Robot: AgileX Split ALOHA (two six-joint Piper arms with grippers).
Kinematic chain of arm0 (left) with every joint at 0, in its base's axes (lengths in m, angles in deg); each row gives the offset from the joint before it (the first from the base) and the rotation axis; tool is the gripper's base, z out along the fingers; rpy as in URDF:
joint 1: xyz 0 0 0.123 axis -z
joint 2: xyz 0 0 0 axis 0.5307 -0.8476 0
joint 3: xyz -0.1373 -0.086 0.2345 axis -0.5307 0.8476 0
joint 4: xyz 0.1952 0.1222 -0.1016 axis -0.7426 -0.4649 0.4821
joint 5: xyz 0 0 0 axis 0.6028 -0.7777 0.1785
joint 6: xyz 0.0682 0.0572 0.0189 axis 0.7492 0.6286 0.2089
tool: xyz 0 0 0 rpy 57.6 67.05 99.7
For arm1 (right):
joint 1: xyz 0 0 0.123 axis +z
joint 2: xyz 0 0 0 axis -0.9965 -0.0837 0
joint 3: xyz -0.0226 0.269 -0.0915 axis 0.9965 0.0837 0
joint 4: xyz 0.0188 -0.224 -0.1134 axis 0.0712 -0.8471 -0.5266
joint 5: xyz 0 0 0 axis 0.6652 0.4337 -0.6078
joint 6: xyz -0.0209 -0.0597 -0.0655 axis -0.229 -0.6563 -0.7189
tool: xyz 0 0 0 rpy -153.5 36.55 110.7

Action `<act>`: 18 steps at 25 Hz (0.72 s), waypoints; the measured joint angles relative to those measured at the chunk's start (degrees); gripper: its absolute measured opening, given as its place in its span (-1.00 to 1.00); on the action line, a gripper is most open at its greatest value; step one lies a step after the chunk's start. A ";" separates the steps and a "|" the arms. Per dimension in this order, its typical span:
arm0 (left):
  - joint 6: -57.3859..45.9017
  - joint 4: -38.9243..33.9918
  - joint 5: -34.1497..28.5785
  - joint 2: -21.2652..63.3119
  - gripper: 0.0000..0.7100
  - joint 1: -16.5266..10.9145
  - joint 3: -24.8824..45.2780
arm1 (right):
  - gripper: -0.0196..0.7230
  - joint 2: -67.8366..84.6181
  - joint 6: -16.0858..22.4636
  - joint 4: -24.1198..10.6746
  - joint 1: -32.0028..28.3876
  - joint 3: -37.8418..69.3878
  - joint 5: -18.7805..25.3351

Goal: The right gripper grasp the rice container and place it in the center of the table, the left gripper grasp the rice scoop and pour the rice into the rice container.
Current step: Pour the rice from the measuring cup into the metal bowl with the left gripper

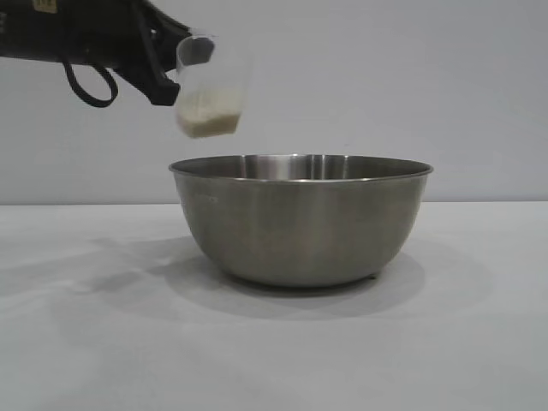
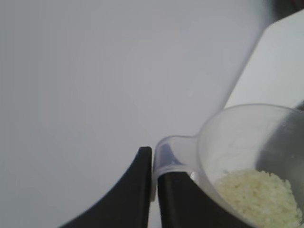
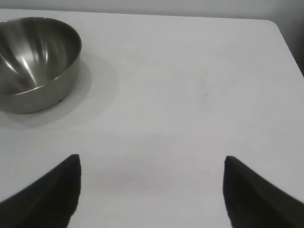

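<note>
The rice container [image 1: 301, 218], a wide steel bowl, stands on the table in the middle of the exterior view; the right wrist view shows the rice container [image 3: 33, 61] too, with nothing inside that I can see. Above the bowl's left rim hangs the rice scoop [image 1: 211, 86], a clear plastic cup with white rice in its bottom, tilted a little. My left gripper [image 1: 167, 81] is shut on its loop handle; the left wrist view shows the left gripper [image 2: 154, 159] pinching the handle of the rice scoop [image 2: 251, 156]. My right gripper [image 3: 152, 164] stands open over bare table, away from the bowl.
The white table [image 1: 86, 342] spreads all round the bowl. Its far edge and rounded corner [image 3: 273, 23] show in the right wrist view. A plain pale wall stands behind.
</note>
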 joint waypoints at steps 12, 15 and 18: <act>23.16 -0.91 -1.26 0.00 -1.00 1.67 -1.52 | 0.53 0.00 0.00 0.00 0.00 0.00 0.00; 29.68 -2.99 -1.38 0.00 -1.00 1.67 -1.52 | 0.53 0.00 0.00 0.00 0.00 0.00 0.00; 36.90 -4.04 -1.47 0.00 -1.00 2.01 -1.52 | 0.53 0.00 0.00 0.00 0.00 0.00 0.00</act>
